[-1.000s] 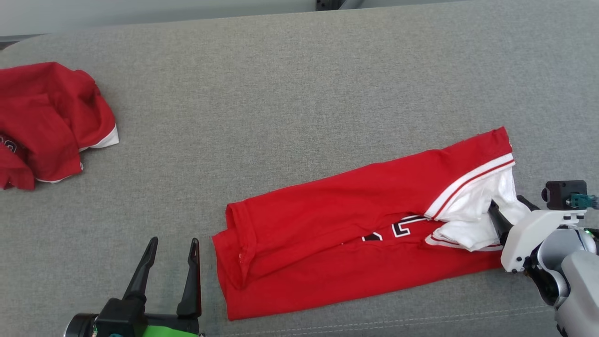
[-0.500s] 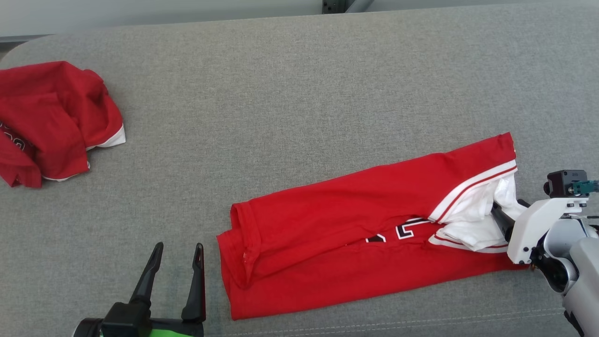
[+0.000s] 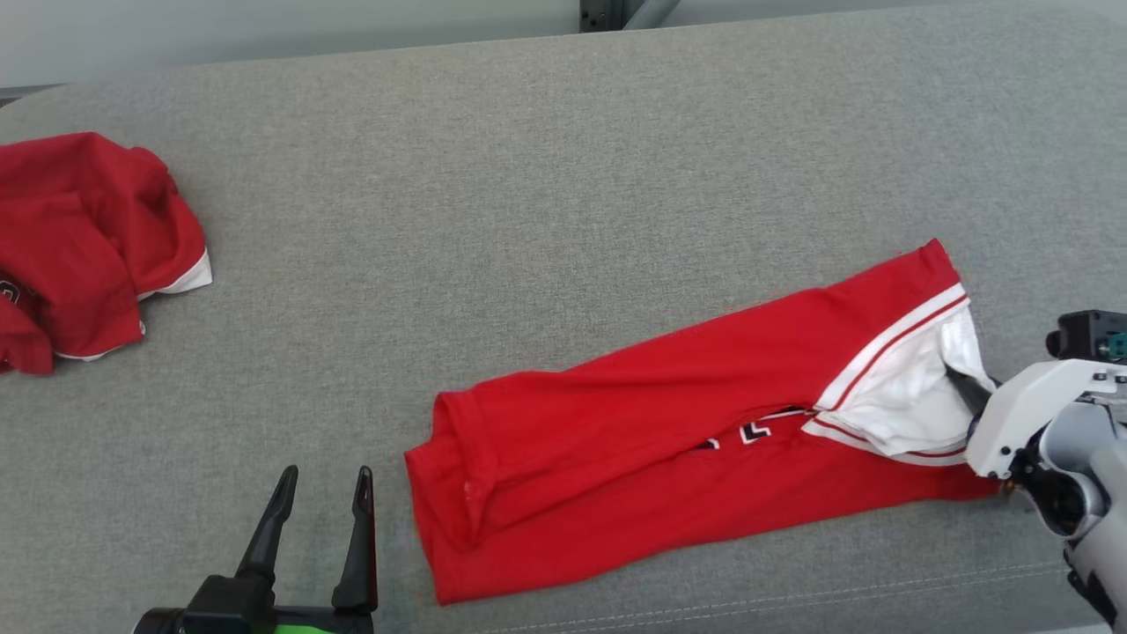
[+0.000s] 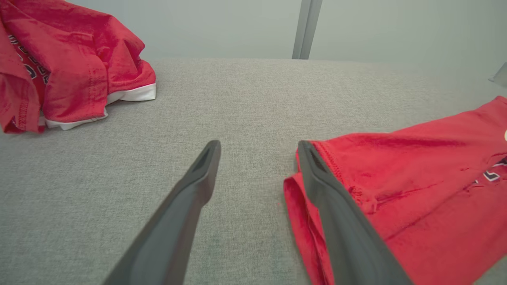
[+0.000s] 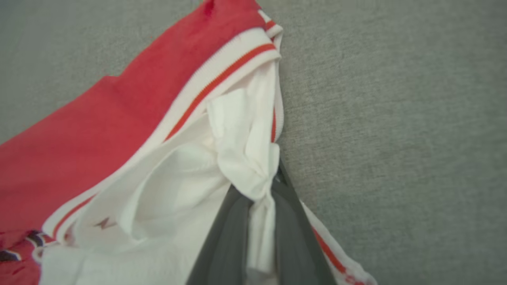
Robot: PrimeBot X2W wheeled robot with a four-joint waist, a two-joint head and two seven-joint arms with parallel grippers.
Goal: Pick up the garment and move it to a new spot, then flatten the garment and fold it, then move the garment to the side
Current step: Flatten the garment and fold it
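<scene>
Left gripper spread wide, right gripper pinched shut on cloth.

The left gripper (image 3: 326,475) points up the head view from the lower left, its two long dark fingers parted with nothing between them. At the lower right, the right gripper (image 5: 261,194) has its fingers drawn nearly together, a twisted fold of the garment (image 5: 245,154) caught between the tips. Behind those fingers sit the white wrist housing (image 3: 1030,409) and the pale forearm, angled in from the right edge.

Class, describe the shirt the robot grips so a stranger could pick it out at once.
Two red shirts lie on the wide grey cushion. The folded shirt is toward the right front. Unlike the crumpled shirt at far left, it forms a long strip, its white-lined end pinched in the right tool.
</scene>
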